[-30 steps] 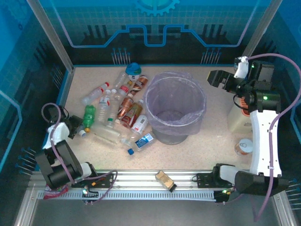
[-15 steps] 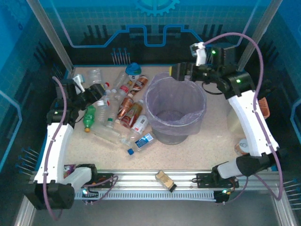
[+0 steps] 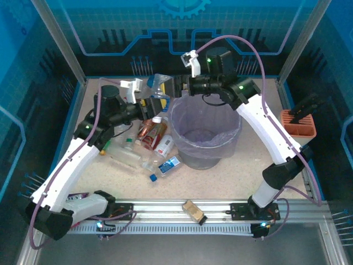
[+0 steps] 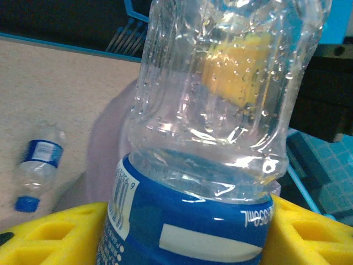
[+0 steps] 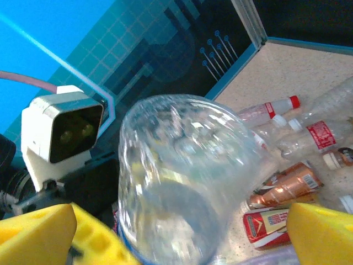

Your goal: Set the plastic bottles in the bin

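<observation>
A robotics lab test cell: a speckled beige table (image 3: 234, 182) walled in by aluminium posts (image 3: 60, 41) and blue printed panels (image 3: 110, 22), with a metal mounting rail (image 3: 160, 212) along the table's near edge.

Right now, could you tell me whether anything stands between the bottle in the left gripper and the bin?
Yes, the right gripper: its open fingers flank the bottle's free end, on the side toward the bin. Nothing else visible lies between them.

both arms raised, converging; left claw (image 3: 151, 100) grips a bottle (image 3: 159, 82), right claw (image 3: 175, 87) gapes wide.
</observation>
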`<state>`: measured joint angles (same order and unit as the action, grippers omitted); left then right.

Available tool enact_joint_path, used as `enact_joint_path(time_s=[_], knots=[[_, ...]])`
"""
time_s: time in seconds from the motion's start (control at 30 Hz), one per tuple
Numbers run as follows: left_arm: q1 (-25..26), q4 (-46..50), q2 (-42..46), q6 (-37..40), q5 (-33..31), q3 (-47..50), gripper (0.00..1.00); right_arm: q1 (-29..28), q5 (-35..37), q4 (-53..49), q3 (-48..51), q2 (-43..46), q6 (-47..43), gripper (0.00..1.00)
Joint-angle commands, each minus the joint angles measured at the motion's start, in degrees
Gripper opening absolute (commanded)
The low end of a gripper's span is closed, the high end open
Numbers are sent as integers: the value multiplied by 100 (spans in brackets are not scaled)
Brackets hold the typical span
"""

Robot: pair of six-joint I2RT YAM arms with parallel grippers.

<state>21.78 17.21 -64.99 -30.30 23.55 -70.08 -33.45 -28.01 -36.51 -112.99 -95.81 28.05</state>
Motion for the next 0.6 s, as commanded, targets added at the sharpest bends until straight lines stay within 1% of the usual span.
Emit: enact_joint_path(time_s=[0.0,0.13,0.2,0.33,0.37,0.43,0.47,0.5,0.57], knots=[[166,-352,-134,7,218,-283,41,-65,-96,276,-227,-128,169,94],[213,-358,-228,46,237,-355,39,-65,-169,431,-146,-179,256,82],[228,-369,-258,60,234,-389,39,-56,-144,414,-136,-191,251,71],[222,-363,-270,68,210,-387,41,-8,-68,488,-67,-140,238,59],[225,-378,-268,77,216,-387,44,7,-66,511,-59,-129,236,56],[230,-415,-252,73,208,-375,54,39,-34,614,-26,-109,220,55],[229,-434,-215,77,181,-349,60,64,-8,686,0,-60,196,55],[227,-442,-167,98,144,-309,67,96,26,765,25,-21,167,54],[214,-302,-34,191,-37,-270,78,182,116,830,26,106,73,53]])
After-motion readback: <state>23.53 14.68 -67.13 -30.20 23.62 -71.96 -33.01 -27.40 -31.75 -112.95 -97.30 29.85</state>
